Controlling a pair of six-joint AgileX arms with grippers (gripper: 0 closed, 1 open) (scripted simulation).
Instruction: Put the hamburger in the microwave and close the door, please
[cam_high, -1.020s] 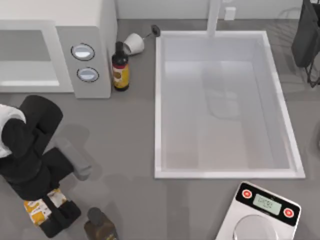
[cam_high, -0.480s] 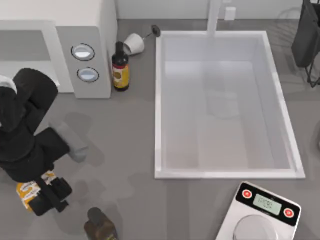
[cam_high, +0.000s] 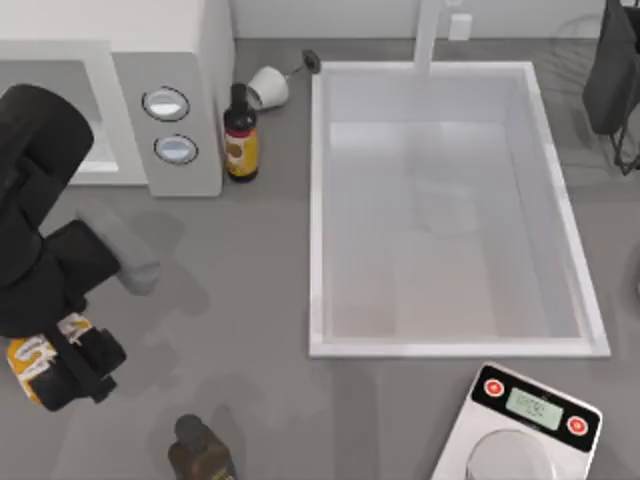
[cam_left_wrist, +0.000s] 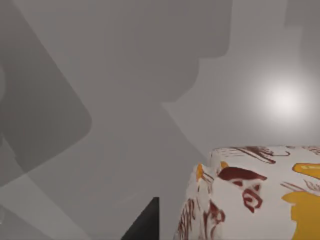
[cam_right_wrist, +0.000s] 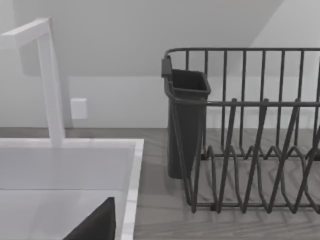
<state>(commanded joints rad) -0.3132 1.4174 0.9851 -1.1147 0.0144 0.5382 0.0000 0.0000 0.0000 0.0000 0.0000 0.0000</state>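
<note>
The hamburger (cam_high: 27, 357), a white wrap with yellow-orange patches, is held above the grey counter at the left front, and my left gripper (cam_high: 62, 362) is shut on it. In the left wrist view the hamburger (cam_left_wrist: 260, 195) sits close up beside one dark finger (cam_left_wrist: 146, 222). The white microwave (cam_high: 190, 60) stands at the back left with its cavity (cam_high: 45, 105) open, and my left arm reaches across in front of it. The door is out of view. One dark finger (cam_right_wrist: 95, 225) of my right gripper pokes into the right wrist view by the sink's edge.
A brown bottle (cam_high: 240, 130) stands right of the microwave, beside a tipped white cup (cam_high: 268, 87). Another dark bottle (cam_high: 200, 450) is at the front. The white sink (cam_high: 315, 200) takes the middle, a silver scale (cam_high: 520, 425) the front right. A dark dish rack (cam_right_wrist: 250, 140) stands behind it.
My left arm has swung toward the microwave, carrying the hamburger left and away from the front edge. Nothing else has moved.
</note>
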